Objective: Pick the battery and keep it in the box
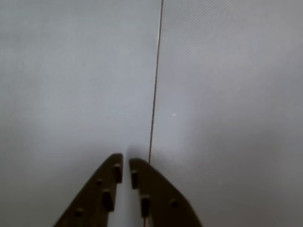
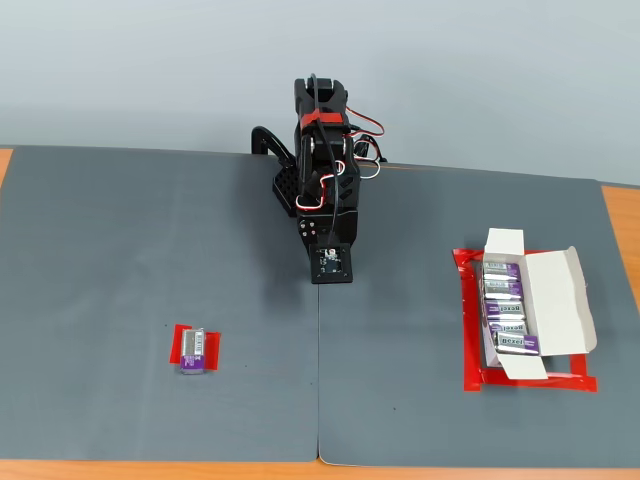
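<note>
grey mat: open and bare between arm and targets | box: right in fixed view, flaps open, on red tape outline | arm: folded at centre back | battery: front-left of gripper, well apart, long axis upright in fixed view, on red patch | fingers nearly closed, empty

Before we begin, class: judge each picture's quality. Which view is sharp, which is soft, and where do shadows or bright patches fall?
Wrist view: soft and hazy, the gripper dark and blurred against a pale mat with its seam, shading at the fingertips. Fixed view: sharp and evenly lit, the battery and the box crisp, with only faint shadow beside the arm.
</note>
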Controlling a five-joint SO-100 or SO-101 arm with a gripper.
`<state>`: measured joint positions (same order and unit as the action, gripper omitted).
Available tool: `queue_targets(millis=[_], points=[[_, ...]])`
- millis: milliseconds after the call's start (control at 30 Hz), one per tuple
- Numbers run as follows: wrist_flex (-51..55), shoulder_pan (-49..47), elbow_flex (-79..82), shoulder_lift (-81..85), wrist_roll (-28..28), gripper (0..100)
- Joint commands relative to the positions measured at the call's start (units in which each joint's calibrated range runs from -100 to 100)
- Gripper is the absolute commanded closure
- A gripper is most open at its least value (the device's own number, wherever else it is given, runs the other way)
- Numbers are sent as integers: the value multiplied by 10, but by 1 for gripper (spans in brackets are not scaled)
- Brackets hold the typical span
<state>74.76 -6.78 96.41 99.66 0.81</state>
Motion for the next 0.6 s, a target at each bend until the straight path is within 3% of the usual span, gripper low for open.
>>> queue_targets(millis=[0,400,567], points=[[-1,1,-40,-3,3,98],[-11,7,-92,-10,3,98],[-74,8,-117,-58,4,98]])
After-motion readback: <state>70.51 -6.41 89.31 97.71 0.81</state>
